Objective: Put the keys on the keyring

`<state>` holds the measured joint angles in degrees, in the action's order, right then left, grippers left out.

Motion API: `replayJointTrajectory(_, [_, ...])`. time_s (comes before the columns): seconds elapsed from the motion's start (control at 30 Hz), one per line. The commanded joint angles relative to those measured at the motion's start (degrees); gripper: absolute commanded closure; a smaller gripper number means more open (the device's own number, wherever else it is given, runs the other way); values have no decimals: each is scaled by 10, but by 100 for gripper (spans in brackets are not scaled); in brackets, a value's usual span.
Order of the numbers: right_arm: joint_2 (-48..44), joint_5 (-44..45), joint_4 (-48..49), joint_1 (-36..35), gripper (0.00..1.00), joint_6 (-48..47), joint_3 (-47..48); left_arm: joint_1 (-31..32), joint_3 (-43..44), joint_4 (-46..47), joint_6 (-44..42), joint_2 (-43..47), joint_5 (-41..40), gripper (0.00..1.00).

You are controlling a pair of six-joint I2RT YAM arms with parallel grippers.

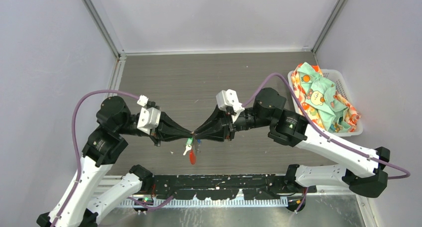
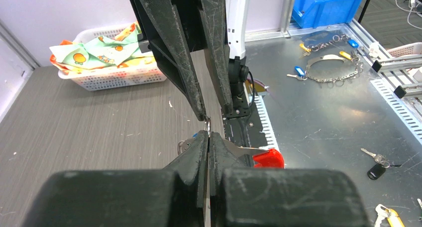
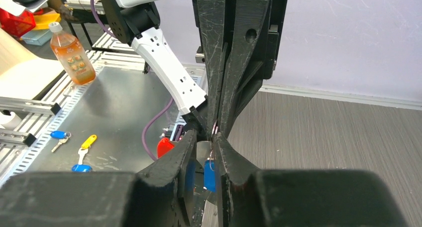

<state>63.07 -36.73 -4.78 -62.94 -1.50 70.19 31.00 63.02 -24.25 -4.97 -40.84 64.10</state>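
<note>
Left gripper [image 2: 208,137] clamped fully tight, tips pinching the thin metal of the keyring [image 1: 192,157]. Right gripper [image 3: 205,137] facing it tip to tip from the opposite side, jaws narrowly parted. Blue key [image 3: 210,172] head sitting in that gap, just behind the tips; gripped or loose, cannot tell. Both grippers roughly level and nose to nose over the near part of the table [image 1: 199,77], midway between the two arms. Small bunch dangling from the point of contact: green key [image 1: 189,141] just under the tips, a silver blade below it, and a red key head lowest of all. From the left wrist, red key head and a silver blade poking out beside the shut fingers. White basket [image 1: 348,131] of patterned cloths [image 1: 323,100] at the table's far right, well apart from the grippers.
</note>
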Motion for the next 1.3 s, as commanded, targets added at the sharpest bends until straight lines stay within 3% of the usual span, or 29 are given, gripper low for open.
replayJointTrajectory(0.0, [10, -1, 14, -3, 76, 7, 30, -1, 0, 30, -3, 7, -5, 100])
replayJointTrajectory(0.27, [14, 22, -1, -3, 69, 6, 31, -1, -1, 30, -5, 10, -4, 100])
replayJointTrajectory(0.33, [14, 21, -2, -3, 77, 3, 31, -1, -1, 31, -5, 10, -4, 100])
replayJointTrajectory(0.4, [14, 18, -2, -3, 95, 3, 33, -1, -1, 30, -7, 10, -4, 100])
replayJointTrajectory(0.43, [14, 21, -2, -3, 99, 5, 34, -1, -2, 29, -8, 11, -4, 100])
replayJointTrajectory(0.6, [13, 42, -5, -3, 99, 14, 36, -1, -11, -4, -48, 14, 0, 100])
replayJointTrajectory(0.63, [15, 47, -24, -3, 99, 13, 44, -1, -12, -31, -76, 14, -3, 98])
replayJointTrajectory(0.77, [32, 60, -131, -3, 99, -18, 99, -1, -4, -108, -133, 13, -39, 69])
replayJointTrajectory(0.87, [56, 61, -233, -3, 99, -50, 150, -1, 13, -144, -153, 6, -55, 60])
replayJointTrajectory(1.0, [104, 52, -339, -3, 99, -70, 221, -1, 49, -205, -194, -22, -59, 59])
replayJointTrajectory(1.27, [172, 47, -462, -3, 99, -91, 322, -1, 80, -213, -204, -47, -47, 66])
